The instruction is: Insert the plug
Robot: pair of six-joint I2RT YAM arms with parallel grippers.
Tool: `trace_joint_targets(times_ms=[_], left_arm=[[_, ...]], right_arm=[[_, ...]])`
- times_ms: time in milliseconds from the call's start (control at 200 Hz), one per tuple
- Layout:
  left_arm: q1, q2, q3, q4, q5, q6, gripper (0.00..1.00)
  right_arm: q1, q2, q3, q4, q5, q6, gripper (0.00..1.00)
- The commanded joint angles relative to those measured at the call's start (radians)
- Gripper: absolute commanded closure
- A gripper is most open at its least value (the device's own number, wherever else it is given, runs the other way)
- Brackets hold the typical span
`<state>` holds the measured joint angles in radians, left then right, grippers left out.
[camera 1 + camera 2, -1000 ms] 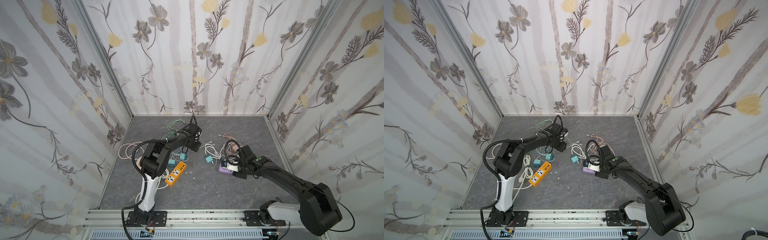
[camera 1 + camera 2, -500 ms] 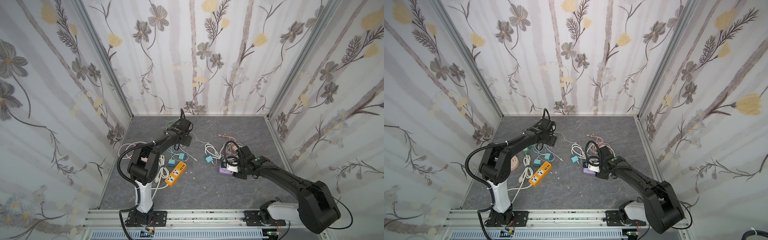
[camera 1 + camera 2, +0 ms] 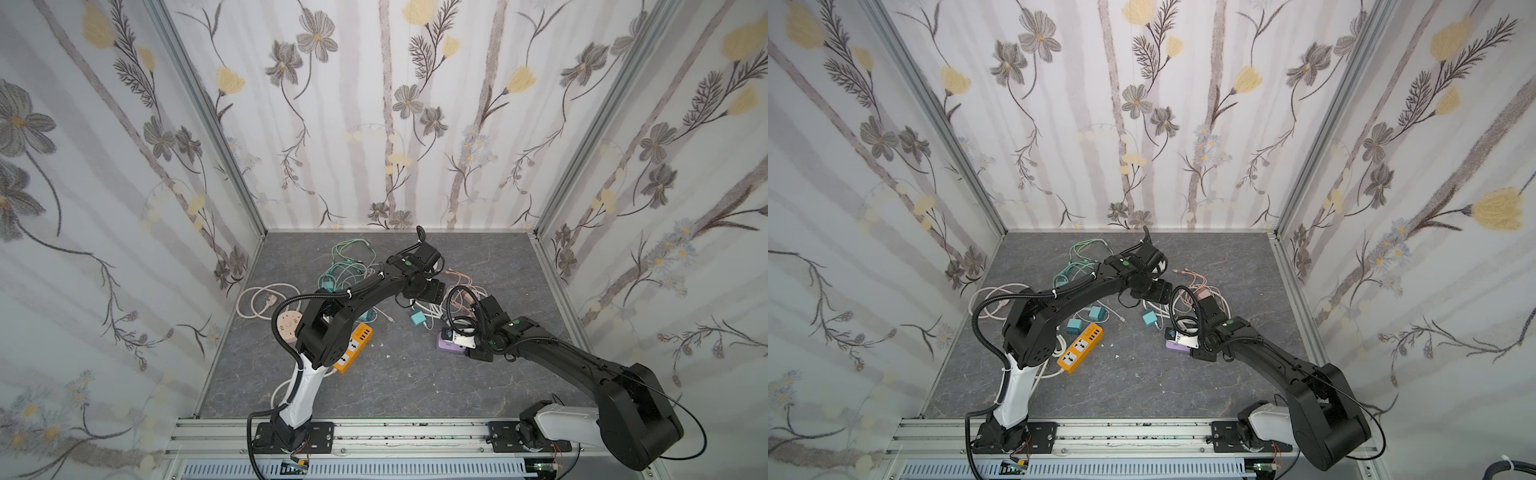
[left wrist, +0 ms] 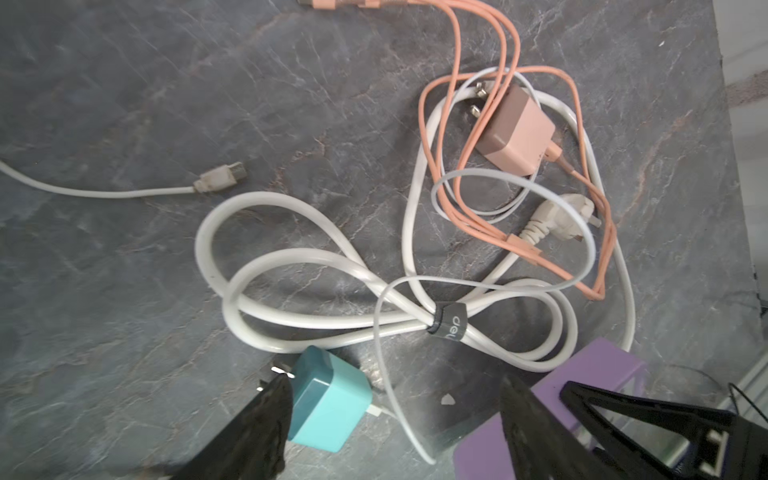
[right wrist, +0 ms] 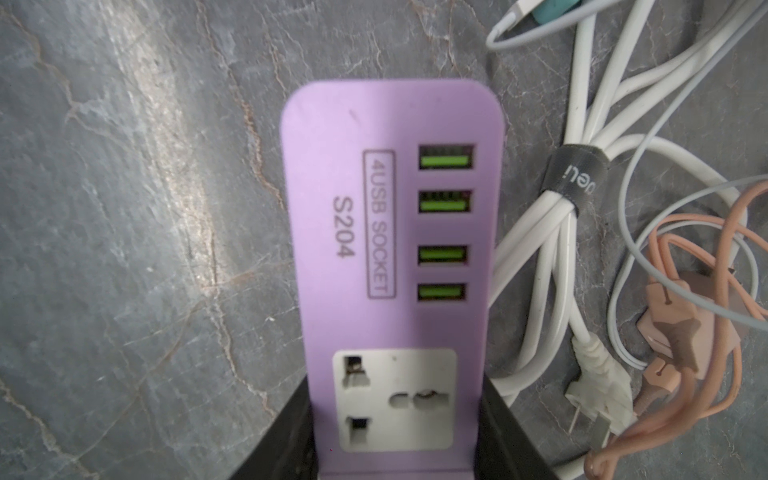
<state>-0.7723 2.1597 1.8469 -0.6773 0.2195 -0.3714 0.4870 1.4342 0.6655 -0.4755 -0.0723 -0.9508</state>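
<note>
Left tool [image 4: 395, 395], newly opened, is swung over teal charger [image 4: 328, 407] for pickup; purple socket strip [image 5: 390, 208] is gripped by right tool [image 5: 395, 419].

Even daylight; wrist edges perhaps blurred.

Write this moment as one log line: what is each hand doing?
left hand: open, teal charger not gripped | right hand: shut on purple power strip | socket: empty

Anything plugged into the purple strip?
No: on the purple strip, four USB ports and one socket sit empty. The rest is hidden beyond the right gripper clamping its sides.
</note>
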Motion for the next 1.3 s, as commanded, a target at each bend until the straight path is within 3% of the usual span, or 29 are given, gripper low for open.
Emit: trace_joint_targets(times_ms=[0, 95, 170, 290, 385, 540, 720, 1299], left_arm=[[-0.011, 0.049, 0.042, -0.102, 0.051, -0.055, 0.24], [-0.018, 0.084, 0.078, -0.159, 0.036, -0.046, 0.3], [-0.019, 0.089, 0.083, -0.158, 0.045, -0.04, 0.43], [-0.021, 0.073, 0.08, -0.141, 0.038, -0.034, 0.77], [-0.017, 0.034, 0.055, -0.114, -0.041, -0.036, 1.0], [0.024, -0.089, -0.024, -0.052, -0.187, -0.046, 1.0], [0.149, -0.258, -0.14, 0.061, -0.344, -0.042, 1.0], [0.407, -0.33, -0.192, 0.015, -0.727, -0.02, 1.0]], right_arm=[[0.004, 0.005, -0.001, 0.056, -0.009, 0.01, 0.56], [0.006, 0.006, -0.004, 0.057, -0.007, 0.01, 0.56], [0.008, 0.007, -0.003, 0.058, -0.007, 0.01, 0.55], [0.009, 0.012, -0.004, 0.058, -0.006, 0.01, 0.55], [0.009, 0.014, -0.01, 0.061, -0.003, 0.009, 0.56], [0.009, 0.013, -0.014, 0.067, 0.007, 0.008, 0.56], [0.006, 0.009, -0.023, 0.069, 0.021, 0.006, 0.55], [0.005, 0.014, -0.019, 0.063, 0.042, -0.002, 0.56]])
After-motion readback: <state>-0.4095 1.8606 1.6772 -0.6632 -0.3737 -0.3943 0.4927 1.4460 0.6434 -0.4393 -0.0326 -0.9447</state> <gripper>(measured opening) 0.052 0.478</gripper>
